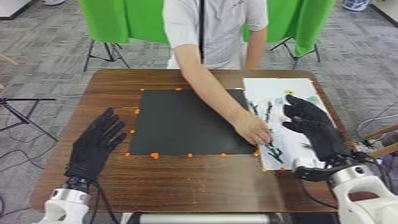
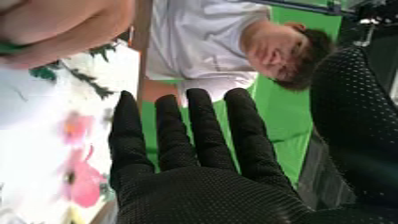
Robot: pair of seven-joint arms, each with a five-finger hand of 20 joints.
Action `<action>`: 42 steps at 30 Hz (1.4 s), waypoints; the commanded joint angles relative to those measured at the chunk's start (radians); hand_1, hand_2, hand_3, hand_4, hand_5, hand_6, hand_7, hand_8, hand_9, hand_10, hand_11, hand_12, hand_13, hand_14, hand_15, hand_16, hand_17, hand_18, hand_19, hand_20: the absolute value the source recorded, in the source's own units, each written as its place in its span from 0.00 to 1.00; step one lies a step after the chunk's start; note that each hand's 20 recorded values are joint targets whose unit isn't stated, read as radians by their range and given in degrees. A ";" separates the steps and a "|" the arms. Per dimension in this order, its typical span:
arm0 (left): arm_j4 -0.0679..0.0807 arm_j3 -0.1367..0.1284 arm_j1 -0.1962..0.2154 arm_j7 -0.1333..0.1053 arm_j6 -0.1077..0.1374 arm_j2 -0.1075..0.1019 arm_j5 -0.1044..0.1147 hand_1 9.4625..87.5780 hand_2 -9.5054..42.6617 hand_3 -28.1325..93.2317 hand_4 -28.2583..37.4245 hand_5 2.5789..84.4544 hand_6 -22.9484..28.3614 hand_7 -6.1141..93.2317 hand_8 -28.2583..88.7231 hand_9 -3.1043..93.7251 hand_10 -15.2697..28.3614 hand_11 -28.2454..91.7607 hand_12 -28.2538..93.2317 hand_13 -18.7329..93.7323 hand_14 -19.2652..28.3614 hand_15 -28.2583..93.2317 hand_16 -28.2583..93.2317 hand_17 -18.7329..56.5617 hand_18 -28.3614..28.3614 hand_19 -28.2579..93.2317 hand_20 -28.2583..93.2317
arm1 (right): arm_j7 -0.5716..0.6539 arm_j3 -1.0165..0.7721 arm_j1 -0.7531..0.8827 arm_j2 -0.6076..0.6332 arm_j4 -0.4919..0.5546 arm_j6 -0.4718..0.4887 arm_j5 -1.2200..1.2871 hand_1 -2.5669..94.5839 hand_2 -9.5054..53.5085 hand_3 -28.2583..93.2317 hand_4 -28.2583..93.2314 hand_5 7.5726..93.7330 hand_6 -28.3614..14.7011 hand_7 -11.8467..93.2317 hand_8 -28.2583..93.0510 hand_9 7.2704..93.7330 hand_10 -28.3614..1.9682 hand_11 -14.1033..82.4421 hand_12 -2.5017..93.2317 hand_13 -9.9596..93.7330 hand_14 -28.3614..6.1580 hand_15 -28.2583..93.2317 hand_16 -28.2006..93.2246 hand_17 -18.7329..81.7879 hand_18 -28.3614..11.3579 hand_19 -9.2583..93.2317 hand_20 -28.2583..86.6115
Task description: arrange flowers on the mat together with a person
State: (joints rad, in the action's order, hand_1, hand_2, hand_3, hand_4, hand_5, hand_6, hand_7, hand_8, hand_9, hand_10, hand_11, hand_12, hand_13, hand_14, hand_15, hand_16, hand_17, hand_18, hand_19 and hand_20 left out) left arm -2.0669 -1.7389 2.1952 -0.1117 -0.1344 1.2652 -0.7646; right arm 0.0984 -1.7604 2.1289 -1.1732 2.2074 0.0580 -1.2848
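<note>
- Your right hand [image 1: 318, 131] is open, fingers straight, over the white sheet [image 1: 277, 87]; lower it gently.
- Pinch the pink flower [image 2: 86, 181] on that sheet lightly, sparing its petals.
- Give the person's hand [image 1: 252, 129], at the green sprigs [image 1: 274, 152], room.
- Then cross to the black mat [image 1: 185, 122]; leave your open left hand [image 1: 92, 147] aside.

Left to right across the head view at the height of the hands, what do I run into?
Robot's left hand → black mat → person's hand → robot's right hand. I left out the white sheet, since both of those last hands overlap it.
</note>
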 commanded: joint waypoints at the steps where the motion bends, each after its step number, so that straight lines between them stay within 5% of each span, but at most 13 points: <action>1: 0.014 0.013 0.000 -0.001 -0.005 -0.003 0.004 0.25 0.14 0.80 0.09 0.34 0.51 0.20 0.17 0.26 0.59 0.35 0.37 0.31 0.65 0.35 0.28 0.11 0.85 0.56 0.31 | 0.012 0.023 -0.025 0.012 -0.011 -0.014 0.018 0.29 0.04 0.95 0.03 0.23 0.57 0.30 0.14 0.26 0.50 0.25 0.28 0.33 0.50 0.25 0.56 0.20 0.20 0.49 0.43; 5: 0.022 0.013 -0.004 0.013 -0.016 -0.004 0.010 0.25 0.14 0.80 0.09 0.34 0.51 0.20 0.17 0.26 0.59 0.35 0.37 0.31 0.66 0.35 0.28 0.11 0.85 0.56 0.31 | -0.015 0.018 -0.006 0.021 -0.001 -0.074 0.013 0.29 0.05 0.95 0.03 0.23 0.57 0.30 0.14 0.25 0.50 0.25 0.28 0.33 0.50 0.25 0.55 0.20 0.20 0.49 0.43; 10: 0.025 0.015 -0.031 0.004 -0.029 -0.018 -0.001 0.25 0.15 0.80 0.09 0.34 0.51 0.20 0.17 0.26 0.59 0.35 0.37 0.31 0.66 0.36 0.28 0.11 0.85 0.56 0.31 | -0.011 0.016 -0.009 0.033 -0.003 -0.088 0.038 0.28 0.05 0.95 0.03 0.24 0.57 0.31 0.14 0.26 0.49 0.26 0.28 0.33 0.50 0.27 0.55 0.20 0.20 0.49 0.43; 18: 0.015 0.007 0.015 0.024 -0.017 -0.003 0.013 0.25 0.15 0.80 0.09 0.34 0.51 0.20 0.17 0.27 0.59 0.35 0.37 0.32 0.66 0.36 0.28 0.11 0.85 0.56 0.31 | -0.005 0.008 0.008 0.032 0.004 -0.077 0.039 0.28 0.06 0.95 0.03 0.24 0.57 0.31 0.14 0.26 0.49 0.26 0.27 0.33 0.50 0.28 0.54 0.20 0.20 0.50 0.43; 20: 0.017 -0.003 0.006 0.019 -0.016 -0.016 0.010 0.25 0.15 0.80 0.09 0.34 0.51 0.20 0.17 0.27 0.60 0.35 0.37 0.32 0.66 0.36 0.28 0.11 0.85 0.56 0.31 | -0.009 0.028 0.009 0.019 0.006 -0.105 0.045 0.28 0.06 0.95 0.03 0.24 0.57 0.31 0.14 0.27 0.49 0.26 0.27 0.33 0.49 0.28 0.53 0.21 0.20 0.50 0.43; 22: 0.012 -0.008 0.007 -0.013 0.010 -0.031 0.003 0.25 0.15 0.80 0.09 0.34 0.51 0.20 0.17 0.27 0.59 0.35 0.37 0.32 0.66 0.36 0.28 0.11 0.85 0.56 0.31 | -0.002 0.048 -0.005 0.008 0.005 -0.103 0.050 0.28 0.06 0.95 0.03 0.25 0.57 0.31 0.14 0.27 0.49 0.26 0.27 0.34 0.49 0.29 0.53 0.21 0.19 0.50 0.44; 25: 0.010 -0.011 0.011 -0.022 0.017 -0.015 0.009 0.25 0.15 0.80 0.09 0.34 0.51 0.20 0.17 0.27 0.60 0.35 0.37 0.32 0.66 0.36 0.28 0.11 0.85 0.56 0.31 | 0.021 0.032 -0.004 0.015 0.005 -0.055 0.049 0.28 0.06 0.95 0.03 0.25 0.57 0.32 0.13 0.27 0.49 0.26 0.27 0.34 0.49 0.30 0.52 0.21 0.19 0.50 0.44; 28: 0.003 -0.021 0.035 -0.003 0.006 -0.015 0.009 0.24 0.15 0.80 0.09 0.34 0.51 0.20 0.17 0.27 0.60 0.35 0.37 0.32 0.66 0.36 0.28 0.11 0.85 0.56 0.31 | 0.004 0.034 0.011 0.020 0.011 -0.097 0.046 0.28 0.06 0.95 0.03 0.25 0.57 0.31 0.13 0.27 0.48 0.26 0.27 0.34 0.49 0.30 0.52 0.21 0.19 0.50 0.44; 30: 0.008 -0.007 0.037 -0.022 0.031 -0.027 0.021 0.24 0.15 0.80 0.09 0.34 0.51 0.20 0.17 0.27 0.60 0.35 0.37 0.32 0.66 0.36 0.28 0.11 0.85 0.56 0.31 | -0.005 0.037 0.023 0.018 0.016 -0.124 0.044 0.28 0.07 0.95 0.03 0.25 0.57 0.31 0.13 0.27 0.48 0.27 0.27 0.34 0.49 0.30 0.52 0.21 0.19 0.51 0.44; 31: 0.012 -0.010 0.026 -0.009 0.020 -0.004 0.014 0.24 0.15 0.80 0.09 0.34 0.51 0.20 0.17 0.27 0.60 0.35 0.37 0.32 0.66 0.36 0.28 0.11 0.85 0.56 0.31 | 0.000 0.029 0.033 0.014 0.020 -0.119 0.047 0.28 0.07 0.96 0.03 0.25 0.57 0.32 0.14 0.27 0.48 0.27 0.27 0.34 0.49 0.30 0.51 0.21 0.19 0.51 0.44; 35: 0.012 -0.013 0.017 0.000 -0.001 -0.001 0.002 0.25 0.15 0.80 0.09 0.34 0.50 0.20 0.17 0.27 0.60 0.35 0.37 0.32 0.66 0.36 0.28 0.11 0.85 0.56 0.31 | -0.002 0.015 0.031 0.008 0.018 -0.086 0.048 0.28 0.07 0.95 0.03 0.26 0.57 0.32 0.13 0.28 0.48 0.27 0.27 0.34 0.49 0.31 0.51 0.21 0.19 0.51 0.44; 42: 0.009 -0.004 0.021 -0.011 0.030 0.002 0.011 0.25 0.15 0.80 0.08 0.34 0.51 0.20 0.17 0.27 0.60 0.35 0.37 0.32 0.66 0.36 0.28 0.11 0.86 0.56 0.30 | 0.003 0.005 0.038 -0.009 0.019 -0.057 0.060 0.28 0.07 0.96 0.03 0.26 0.56 0.32 0.13 0.27 0.48 0.27 0.27 0.34 0.49 0.31 0.51 0.21 0.19 0.51 0.44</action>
State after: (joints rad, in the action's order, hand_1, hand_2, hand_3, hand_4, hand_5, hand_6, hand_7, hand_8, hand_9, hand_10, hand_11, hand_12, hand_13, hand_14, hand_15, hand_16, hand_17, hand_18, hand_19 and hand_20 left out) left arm -2.0608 -1.7528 2.2093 -0.1215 -0.1267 1.2548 -0.7588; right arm 0.1043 -1.7412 2.1477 -1.1607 2.2202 -0.0303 -1.2323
